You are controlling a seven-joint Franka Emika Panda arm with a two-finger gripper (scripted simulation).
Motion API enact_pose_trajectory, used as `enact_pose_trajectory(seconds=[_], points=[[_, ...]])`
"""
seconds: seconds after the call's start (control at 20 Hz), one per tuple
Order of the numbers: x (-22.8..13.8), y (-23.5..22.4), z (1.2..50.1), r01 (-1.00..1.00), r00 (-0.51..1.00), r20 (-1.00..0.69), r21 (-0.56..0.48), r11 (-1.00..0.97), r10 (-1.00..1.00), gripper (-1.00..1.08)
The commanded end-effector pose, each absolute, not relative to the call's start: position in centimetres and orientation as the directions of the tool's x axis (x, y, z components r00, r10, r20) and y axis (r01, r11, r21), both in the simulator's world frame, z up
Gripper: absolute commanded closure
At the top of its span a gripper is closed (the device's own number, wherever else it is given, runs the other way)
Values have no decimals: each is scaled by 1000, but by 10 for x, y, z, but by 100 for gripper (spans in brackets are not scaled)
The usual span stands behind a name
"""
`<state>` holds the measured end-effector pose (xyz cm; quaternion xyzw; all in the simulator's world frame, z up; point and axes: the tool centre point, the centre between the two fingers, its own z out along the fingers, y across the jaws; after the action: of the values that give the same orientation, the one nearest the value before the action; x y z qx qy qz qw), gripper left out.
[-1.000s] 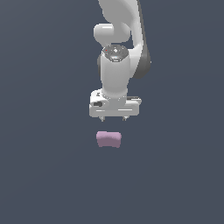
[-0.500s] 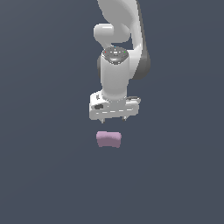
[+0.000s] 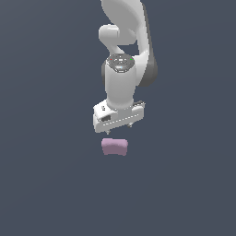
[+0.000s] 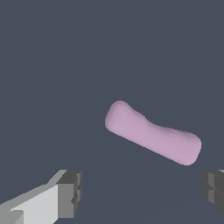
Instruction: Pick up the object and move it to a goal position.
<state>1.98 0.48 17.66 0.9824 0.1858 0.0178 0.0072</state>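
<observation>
Hovering 1 tool (image 3: 118, 126), open, 1 block (image 3: 114, 146)

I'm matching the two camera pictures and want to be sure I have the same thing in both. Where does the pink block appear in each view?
Exterior view: the pink block lies just below the gripper, near the picture's centre, apart from it.
Wrist view: the pink block lies slantwise, beyond the two dark fingertips, not between them.
Shared landmark: the gripper, whose jaws stand wide apart.
</observation>
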Motion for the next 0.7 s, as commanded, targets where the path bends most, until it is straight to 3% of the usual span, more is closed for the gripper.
enact_pose_trajectory(seconds=[0.0,0.65], points=[[22,4,175,428,903,28,22,-904,428,-92],[32,-1,165,710,703,8,21,-703,711,-92]])
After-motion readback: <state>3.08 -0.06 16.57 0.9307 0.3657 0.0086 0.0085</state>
